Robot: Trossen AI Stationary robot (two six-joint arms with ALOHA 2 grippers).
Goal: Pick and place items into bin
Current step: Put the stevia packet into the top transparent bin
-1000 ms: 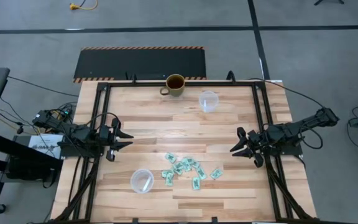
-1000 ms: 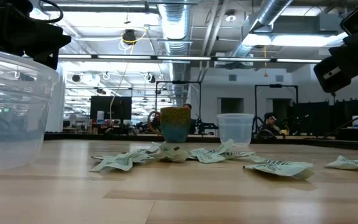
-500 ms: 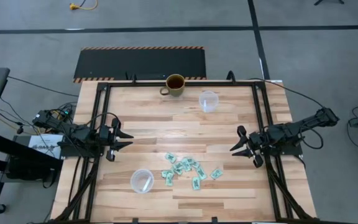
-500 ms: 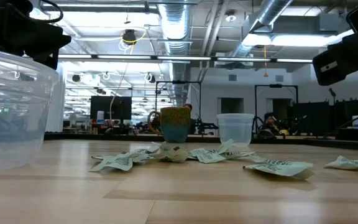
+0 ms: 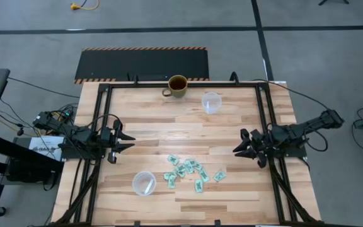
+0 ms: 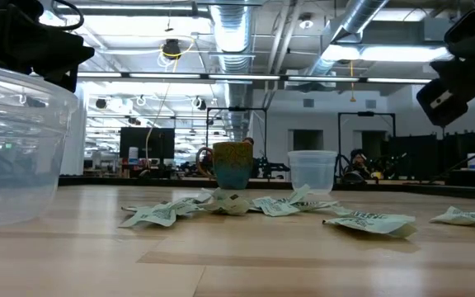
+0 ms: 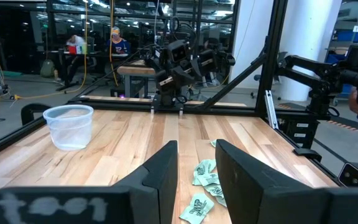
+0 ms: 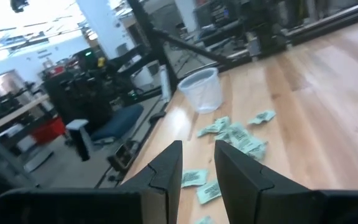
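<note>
Several small pale mint-green wrapped items [image 5: 190, 171] lie scattered flat on the wooden table, right of a clear plastic tub [image 5: 144, 183] near the front edge. They also show in the low view [image 6: 279, 206] and ahead of each gripper's fingers [image 7: 205, 177] [image 8: 232, 134]. My left gripper [image 5: 130, 141] hovers level at the table's left side, open, with nothing between its fingers [image 7: 163, 171]. My right gripper [image 5: 238, 143] hovers level at the right side, open and holding nothing [image 8: 197, 144]. Which container is the bin I cannot tell.
A second clear tub [image 5: 212, 102] and a yellow-green mug [image 5: 177, 86] stand near the table's far edge. Black frame rails [image 5: 99, 126] run along the left and right sides. Bare wood lies between the two grippers.
My right gripper has rolled a little about the line it points along and has kept its place. The items and tubs lie as before.
</note>
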